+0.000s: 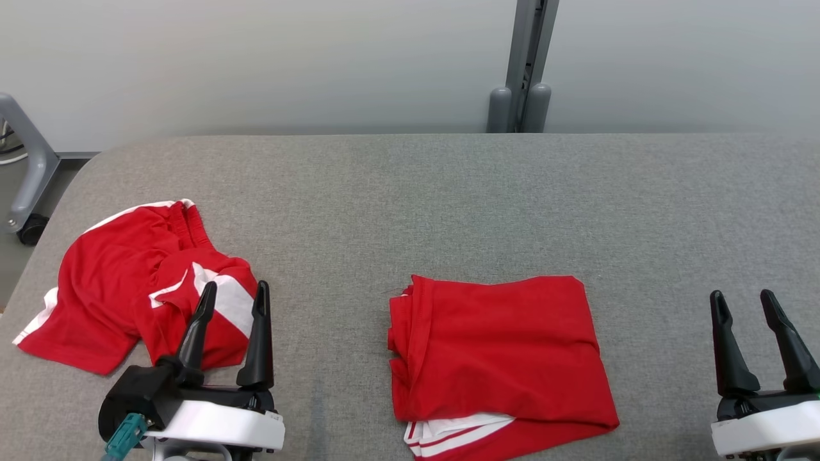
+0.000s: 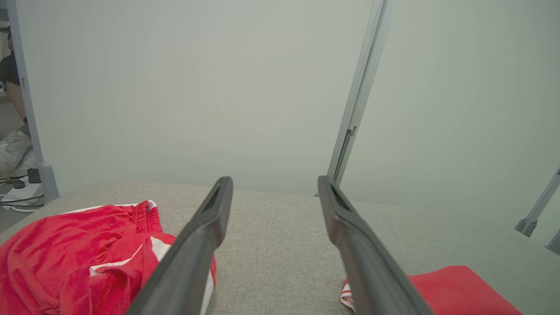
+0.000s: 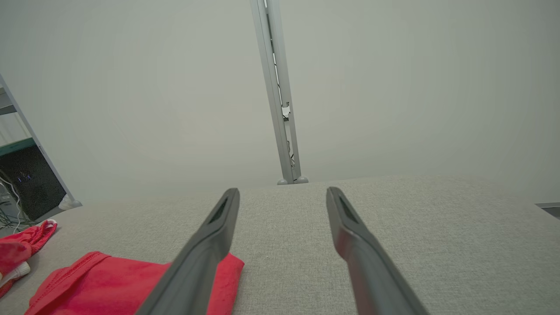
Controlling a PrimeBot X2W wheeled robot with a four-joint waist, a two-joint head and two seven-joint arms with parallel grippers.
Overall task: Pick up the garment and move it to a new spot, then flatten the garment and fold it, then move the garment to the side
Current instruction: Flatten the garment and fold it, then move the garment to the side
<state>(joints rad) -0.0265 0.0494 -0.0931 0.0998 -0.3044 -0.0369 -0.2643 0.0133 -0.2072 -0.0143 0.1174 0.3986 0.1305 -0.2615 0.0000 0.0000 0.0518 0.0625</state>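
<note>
You've got a grey table before you, a pale wall behind it, a grey post at its far edge, and a wheeled frame leg off its left corner.

Grey table, pale wall.

garment ctr of table, heap L
</note>
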